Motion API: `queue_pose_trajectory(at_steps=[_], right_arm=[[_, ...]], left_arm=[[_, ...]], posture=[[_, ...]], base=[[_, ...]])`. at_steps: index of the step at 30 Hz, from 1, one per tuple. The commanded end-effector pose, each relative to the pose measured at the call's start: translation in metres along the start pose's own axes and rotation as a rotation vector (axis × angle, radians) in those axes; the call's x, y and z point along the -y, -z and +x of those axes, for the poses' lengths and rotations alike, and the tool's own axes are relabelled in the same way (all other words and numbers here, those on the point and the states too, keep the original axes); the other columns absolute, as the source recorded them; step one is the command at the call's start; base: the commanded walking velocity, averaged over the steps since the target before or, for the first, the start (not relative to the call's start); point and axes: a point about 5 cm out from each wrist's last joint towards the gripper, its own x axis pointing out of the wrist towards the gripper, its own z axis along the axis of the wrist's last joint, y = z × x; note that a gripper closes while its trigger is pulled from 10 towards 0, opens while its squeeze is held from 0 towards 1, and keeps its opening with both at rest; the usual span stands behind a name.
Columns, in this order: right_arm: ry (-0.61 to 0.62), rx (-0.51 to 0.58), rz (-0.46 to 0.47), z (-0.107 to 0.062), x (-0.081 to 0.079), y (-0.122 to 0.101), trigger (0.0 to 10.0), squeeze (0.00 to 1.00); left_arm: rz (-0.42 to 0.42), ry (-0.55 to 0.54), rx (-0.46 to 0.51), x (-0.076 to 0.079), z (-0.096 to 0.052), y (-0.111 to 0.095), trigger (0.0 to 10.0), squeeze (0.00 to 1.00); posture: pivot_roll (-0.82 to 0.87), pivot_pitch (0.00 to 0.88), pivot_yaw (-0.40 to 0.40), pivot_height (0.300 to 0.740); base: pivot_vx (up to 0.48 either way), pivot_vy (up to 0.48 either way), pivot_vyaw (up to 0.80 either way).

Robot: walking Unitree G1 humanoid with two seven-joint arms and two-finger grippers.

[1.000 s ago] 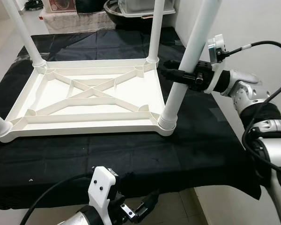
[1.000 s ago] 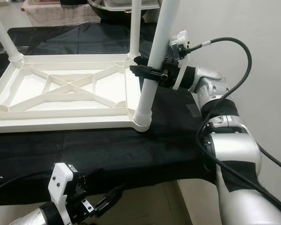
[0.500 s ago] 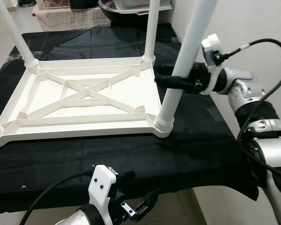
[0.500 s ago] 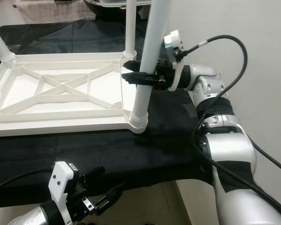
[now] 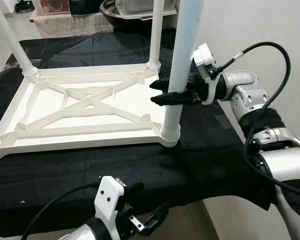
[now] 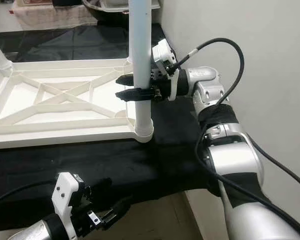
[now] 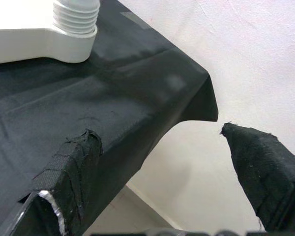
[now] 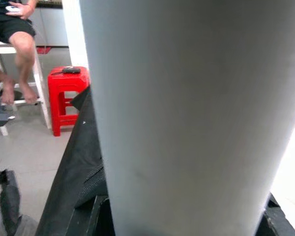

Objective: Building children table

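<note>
A white children's table top lies upside down on a black-draped surface. Its near-right leg stands upright in the corner socket. My right gripper is shut on this leg at mid height, one black finger on each side, and the tips reach past it over the table top. Close up, the same leg is a broad white column. My left gripper hangs open at the surface's near edge, holding nothing.
Other legs stand at the far-right corner and far-left corner. A white wall rises just right of the surface. Bowls and boxes sit behind it. A red stool and a seated person's legs are farther off.
The near-right leg has gone from leaning rightward to standing upright. My right gripper moved left with it, still clamped on. The camera has shifted slightly; the left gripper is unchanged.
</note>
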Motion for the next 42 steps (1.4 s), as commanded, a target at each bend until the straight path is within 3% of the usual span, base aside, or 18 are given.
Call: queue_pose_trajectory(at_steps=[1, 9, 14, 22, 27, 29, 31, 32, 35, 39, 42], right_arm=[[0.054, -0.079, 0.204, 0.007, -0.010, 0.054, 10.0, 0.00], [0.258, -0.011, 0.290, -0.007, -0.004, 0.063, 10.0, 0.00], [0.285, 0.002, 0.304, -0.014, -0.005, 0.067, 10.0, 0.00], [0.351, -0.017, 0.285, -0.007, -0.008, 0.077, 10.0, 0.00], [0.515, -0.048, 0.263, 0.001, -0.006, 0.082, 10.0, 0.00], [0.515, -0.048, 0.263, 0.001, -0.006, 0.082, 10.0, 0.00], [0.746, -0.076, 0.282, 0.000, 0.004, 0.084, 10.0, 0.00], [0.746, -0.076, 0.282, 0.000, 0.004, 0.084, 10.0, 0.00], [1.009, -0.151, 0.315, -0.004, 0.012, 0.089, 10.0, 0.00], [1.099, -0.172, 0.334, -0.003, 0.013, 0.090, 10.0, 0.00], [1.241, -0.169, 0.370, -0.002, 0.015, 0.090, 10.0, 0.00]], left_arm=[[-0.011, 0.005, -0.027, 0.002, -0.001, 0.004, 10.0, 0.00], [-0.012, 0.004, -0.025, 0.001, 0.001, 0.004, 10.0, 0.00], [-0.013, 0.000, -0.022, 0.001, 0.001, 0.004, 10.0, 0.00], [-0.010, -0.007, -0.019, -0.001, 0.001, 0.004, 10.0, 0.00], [0.008, -0.041, 0.000, -0.007, 0.003, 0.001, 10.0, 0.00], [0.008, -0.041, 0.000, -0.007, 0.003, 0.001, 10.0, 0.00], [0.028, -0.108, 0.029, -0.017, 0.006, -0.003, 10.0, 0.00], [0.028, -0.108, 0.029, -0.017, 0.006, -0.003, 10.0, 0.00], [0.051, -0.156, 0.043, -0.025, 0.008, -0.005, 10.0, 0.00], [0.053, -0.158, 0.043, -0.026, 0.009, -0.005, 10.0, 0.00], [0.057, -0.162, 0.044, -0.027, 0.010, -0.005, 10.0, 0.00]], posture=[[0.13, 0.249, -0.029, 0.740], [0.13, 0.245, -0.029, 0.740], [0.13, 0.243, -0.031, 0.740], [0.13, 0.230, -0.026, 0.740], [0.13, 0.222, -0.027, 0.740], [0.13, 0.222, -0.027, 0.740], [0.12, 0.209, -0.027, 0.740], [0.12, 0.209, -0.027, 0.740], [0.12, 0.204, -0.025, 0.740], [0.12, 0.204, -0.026, 0.740], [0.12, 0.201, -0.028, 0.740]], base=[[0.000, 0.000, 0.00], [0.000, 0.000, 0.00], [0.000, 0.000, 0.00], [0.000, 0.000, 0.00], [0.000, 0.000, 0.00], [0.000, 0.000, 0.00], [0.000, 0.000, 0.00], [0.000, 0.000, 0.00], [0.000, 0.000, 0.00], [0.000, 0.000, 0.00], [0.000, 0.000, 0.00]])
